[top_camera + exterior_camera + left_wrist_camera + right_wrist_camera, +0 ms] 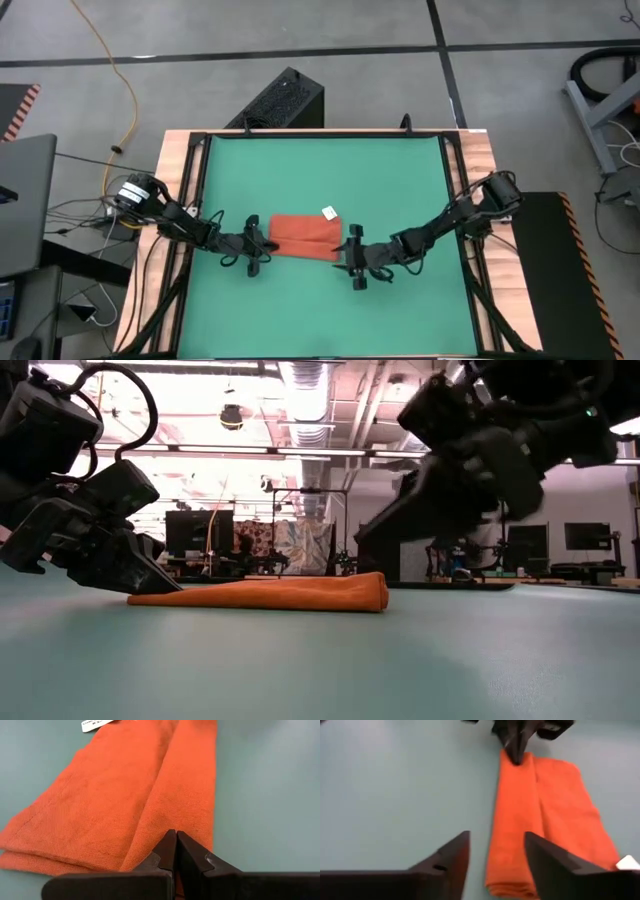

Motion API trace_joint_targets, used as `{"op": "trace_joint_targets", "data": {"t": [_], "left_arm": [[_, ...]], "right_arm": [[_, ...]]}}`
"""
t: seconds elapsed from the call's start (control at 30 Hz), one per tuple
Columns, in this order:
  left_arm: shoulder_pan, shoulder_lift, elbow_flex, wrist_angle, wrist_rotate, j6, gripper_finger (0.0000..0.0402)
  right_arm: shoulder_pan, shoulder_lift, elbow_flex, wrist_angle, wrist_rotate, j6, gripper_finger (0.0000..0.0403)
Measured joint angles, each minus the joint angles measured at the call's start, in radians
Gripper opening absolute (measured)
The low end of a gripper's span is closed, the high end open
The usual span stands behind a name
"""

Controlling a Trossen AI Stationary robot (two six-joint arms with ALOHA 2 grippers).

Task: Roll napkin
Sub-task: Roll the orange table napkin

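The orange-red napkin (305, 236) lies on the green mat (320, 170) as a folded strip with a rolled front edge, its white tag (329, 212) at the back right. My left gripper (262, 246) is at its left end, shut, tips resting on the roll (185, 795); orange cloth shows between the fingers. My right gripper (353, 264) is open and empty, raised above the mat at the napkin's right end (512, 865), which lies just ahead of its fingers (547, 860). In the low view the napkin (270, 594) lies flat between both grippers.
A black perforated box (280, 100) stands behind the table's back edge. Wooden rails (478, 170) and black frame bars border the mat. A laptop (25, 200) and cables sit off the left side. Bare mat lies behind and in front of the napkin.
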Motion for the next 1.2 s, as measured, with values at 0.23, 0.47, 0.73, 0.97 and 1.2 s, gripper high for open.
{"op": "trace_joint_targets", "data": {"t": [0.23, 0.47, 0.73, 0.97, 1.2], "left_arm": [[0.0, 0.0, 0.0, 0.002, -0.002, -0.007, 0.0], [0.0, 0.001, 0.0, 0.001, -0.003, -0.024, 0.0], [-0.001, 0.001, 0.0, 0.005, 0.024, -0.026, 0.0], [-0.001, 0.001, 0.0, 0.005, 0.027, -0.03, 0.0], [-0.001, 0.004, -0.001, 0.067, 0.092, -0.022, 0.0]], "right_arm": [[0.003, 0.12, 0.0, 0.024, 0.028, -0.051, 0.0296], [-0.017, 0.187, 0.002, 0.054, 0.065, -0.021, 0.0296], [-0.046, 0.194, 0.007, -0.082, 0.131, 0.135, 0.0276], [-0.048, 0.195, 0.005, -0.088, 0.169, 0.138, 0.0197], [-0.05, 0.196, 0.003, -0.096, 0.183, 0.198, 0.0053]]}}
